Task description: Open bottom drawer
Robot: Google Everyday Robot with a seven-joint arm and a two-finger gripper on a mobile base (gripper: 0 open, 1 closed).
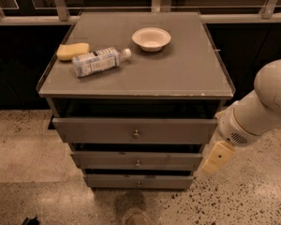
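Observation:
A grey metal cabinet has three drawers. The bottom drawer (pixel 138 182) is the lowest, with a slim flat front and a tiny round knob (pixel 138 183) at its centre; its front looks shut or nearly shut. Above it are the middle drawer (pixel 136 161) and the tall top drawer (pixel 135 131). My gripper (pixel 217 157) hangs from the white arm (pixel 257 111) at the cabinet's right side, about level with the middle drawer and right of the drawer fronts. It touches nothing that I can see.
On the cabinet top (pixel 178 69) lie a yellow sponge (pixel 72 50), a plastic water bottle (pixel 99 61) on its side and a white bowl (pixel 151 38). Speckled floor (pixel 33 172) surrounds the cabinet. A railing and dark wall stand behind it.

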